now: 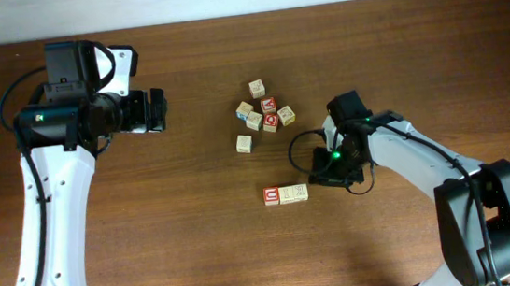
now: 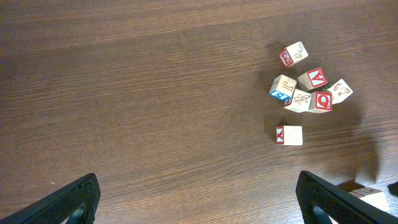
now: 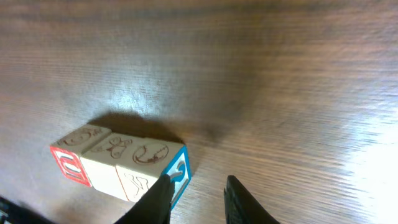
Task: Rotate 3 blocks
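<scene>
We judge the blocks [image 3: 118, 163] at lower centre light, hard and smooth: take one by opposite flat sides. Our right hand [image 3: 198, 188] stands slightly apart, empty; our left hand [image 2: 198, 183] stands wide apart.

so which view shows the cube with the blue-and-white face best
right wrist: the pale wooden cube with the blue-and-white face sits close up, blue side visible. overhead shows it small, top only. left wrist shows at most a pale sliver, bottom right
</scene>
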You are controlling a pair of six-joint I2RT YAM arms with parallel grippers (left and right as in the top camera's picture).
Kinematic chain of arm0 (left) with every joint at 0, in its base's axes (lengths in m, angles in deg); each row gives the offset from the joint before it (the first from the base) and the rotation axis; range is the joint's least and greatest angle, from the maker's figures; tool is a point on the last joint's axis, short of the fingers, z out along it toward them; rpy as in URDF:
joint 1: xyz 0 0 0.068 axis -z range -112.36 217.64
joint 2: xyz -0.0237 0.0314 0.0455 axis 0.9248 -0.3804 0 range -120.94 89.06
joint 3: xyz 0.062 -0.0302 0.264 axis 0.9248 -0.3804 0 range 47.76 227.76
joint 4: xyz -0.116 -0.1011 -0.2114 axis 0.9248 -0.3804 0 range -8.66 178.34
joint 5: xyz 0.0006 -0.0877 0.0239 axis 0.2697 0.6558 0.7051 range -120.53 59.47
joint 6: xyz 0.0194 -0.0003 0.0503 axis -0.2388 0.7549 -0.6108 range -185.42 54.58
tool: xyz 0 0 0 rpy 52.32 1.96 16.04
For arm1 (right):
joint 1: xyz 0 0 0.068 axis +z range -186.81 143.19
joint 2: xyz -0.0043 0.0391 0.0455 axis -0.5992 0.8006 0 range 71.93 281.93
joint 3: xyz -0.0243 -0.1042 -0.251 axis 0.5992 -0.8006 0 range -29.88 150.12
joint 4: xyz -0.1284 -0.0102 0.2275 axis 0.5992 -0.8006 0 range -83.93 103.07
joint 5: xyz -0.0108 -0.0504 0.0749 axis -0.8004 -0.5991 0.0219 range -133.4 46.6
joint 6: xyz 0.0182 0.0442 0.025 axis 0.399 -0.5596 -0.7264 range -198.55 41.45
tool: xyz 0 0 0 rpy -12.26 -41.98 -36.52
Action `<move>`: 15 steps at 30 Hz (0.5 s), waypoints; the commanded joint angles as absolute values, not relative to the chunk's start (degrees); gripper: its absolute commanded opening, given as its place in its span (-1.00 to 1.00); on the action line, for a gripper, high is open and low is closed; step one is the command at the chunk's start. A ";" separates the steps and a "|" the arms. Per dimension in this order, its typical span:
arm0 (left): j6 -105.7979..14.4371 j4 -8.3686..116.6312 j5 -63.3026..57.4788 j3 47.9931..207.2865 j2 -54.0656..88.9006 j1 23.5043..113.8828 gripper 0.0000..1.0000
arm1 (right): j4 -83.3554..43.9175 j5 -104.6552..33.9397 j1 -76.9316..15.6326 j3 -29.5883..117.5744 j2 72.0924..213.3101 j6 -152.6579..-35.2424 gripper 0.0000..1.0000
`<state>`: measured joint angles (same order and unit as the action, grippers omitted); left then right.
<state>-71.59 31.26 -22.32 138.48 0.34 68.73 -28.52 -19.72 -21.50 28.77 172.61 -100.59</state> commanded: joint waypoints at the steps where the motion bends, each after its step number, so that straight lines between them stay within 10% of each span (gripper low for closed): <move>1: -71.07 31.45 -23.00 139.55 0.69 68.60 0.98 | -31.23 -27.46 -21.90 31.98 172.59 -97.97 -0.41; 15: -58.37 26.89 -32.94 145.41 -6.20 68.60 0.98 | -32.58 -37.42 -0.02 49.80 185.25 -118.30 -0.92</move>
